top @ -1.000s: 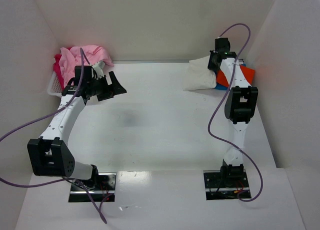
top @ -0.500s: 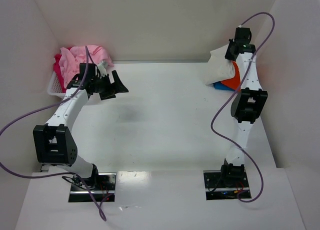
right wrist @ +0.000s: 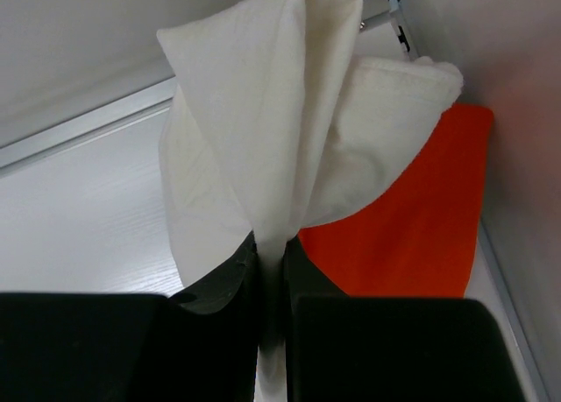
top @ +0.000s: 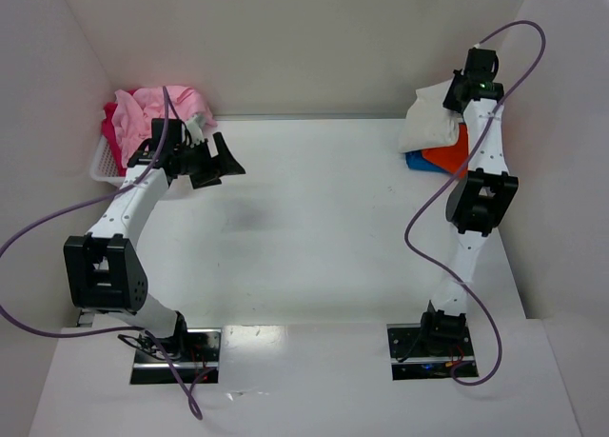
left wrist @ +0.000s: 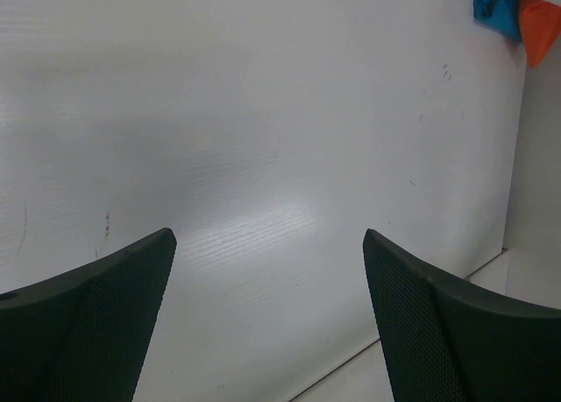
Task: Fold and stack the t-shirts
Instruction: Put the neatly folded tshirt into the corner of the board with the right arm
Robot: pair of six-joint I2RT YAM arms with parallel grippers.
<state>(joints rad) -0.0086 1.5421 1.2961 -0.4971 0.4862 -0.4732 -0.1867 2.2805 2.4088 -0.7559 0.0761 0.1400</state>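
At the back right, my right gripper (top: 455, 92) (right wrist: 272, 244) is shut on a pinch of the cream-white t-shirt (top: 428, 123) (right wrist: 263, 139). The shirt hangs bunched from the jaws, lifted over the stack. Under it lies the flat orange t-shirt (top: 455, 153) (right wrist: 412, 227) on top of a blue one (top: 417, 161). The light pink t-shirt (top: 162, 109) and a red-magenta one (top: 111, 132) are heaped in the basket at the back left. My left gripper (top: 221, 163) (left wrist: 267, 236) hovers open over bare table just right of that basket, with nothing between its fingers.
The white slotted basket (top: 103, 166) stands in the back left corner against the wall. White walls close in the table at the back and on both sides. The blue (left wrist: 493, 3) and orange (left wrist: 539, 25) shirts show far off in the left wrist view.
My right gripper has risen and moved to the back right, lifting the cream-white t-shirt off the table and over the orange one. The left arm has shifted only slightly.
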